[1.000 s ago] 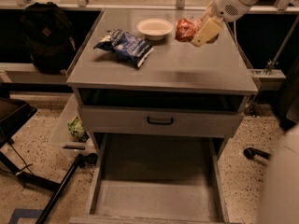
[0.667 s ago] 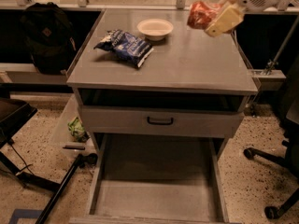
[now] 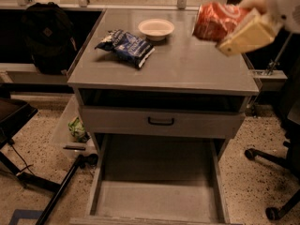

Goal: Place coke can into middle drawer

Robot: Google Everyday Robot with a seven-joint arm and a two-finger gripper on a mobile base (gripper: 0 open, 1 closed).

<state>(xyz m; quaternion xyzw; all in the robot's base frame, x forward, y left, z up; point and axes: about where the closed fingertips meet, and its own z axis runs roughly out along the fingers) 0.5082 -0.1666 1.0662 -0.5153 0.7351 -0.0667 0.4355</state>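
The coke can [image 3: 216,20], red with white lettering, is held on its side in my gripper [image 3: 236,25] at the upper right, well above the right side of the cabinet top [image 3: 187,64]. One cream finger [image 3: 247,33] presses on the can's near side. The middle drawer [image 3: 157,196], a wide grey tray with a flat floor and low side walls, stands pulled out at the bottom of the cabinet, far below the can. Nothing lies in it.
A blue chip bag [image 3: 126,45] and a white bowl [image 3: 156,28] lie on the cabinet top. A shut drawer front with a black handle [image 3: 161,122] sits above the tray. A black backpack [image 3: 44,36] is at the left, chair legs [image 3: 274,172] at the right.
My gripper has lifted the coke can off the cabinet top and carried it up and toward the camera, so it now hangs higher over the right side.
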